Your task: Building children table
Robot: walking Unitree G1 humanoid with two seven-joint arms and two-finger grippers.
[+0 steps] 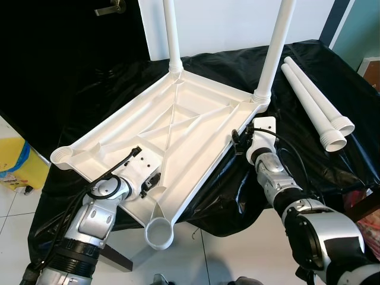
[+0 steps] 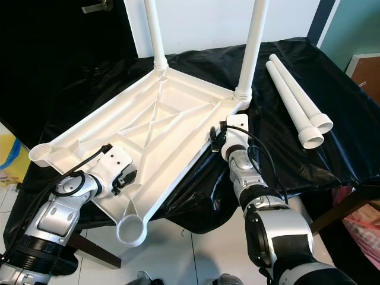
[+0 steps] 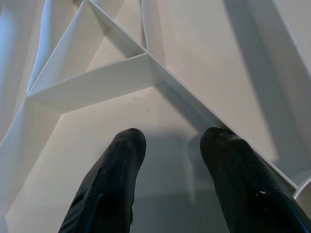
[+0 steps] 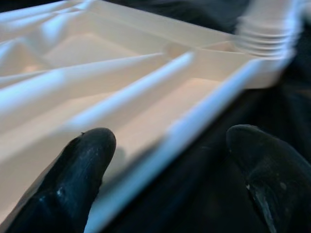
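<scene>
The upturned tabletop (image 1: 178, 127) is steadied for leg fitting (two sockets are unfilled). The left gripper (image 3: 170, 160) is spread inside its ribs; the right gripper (image 4: 170, 145) is spread astride its edge

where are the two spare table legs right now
The two loose legs lie side by side on the black sheet, on the robot's right, beyond the upturned tabletop and past its right gripper.
</scene>
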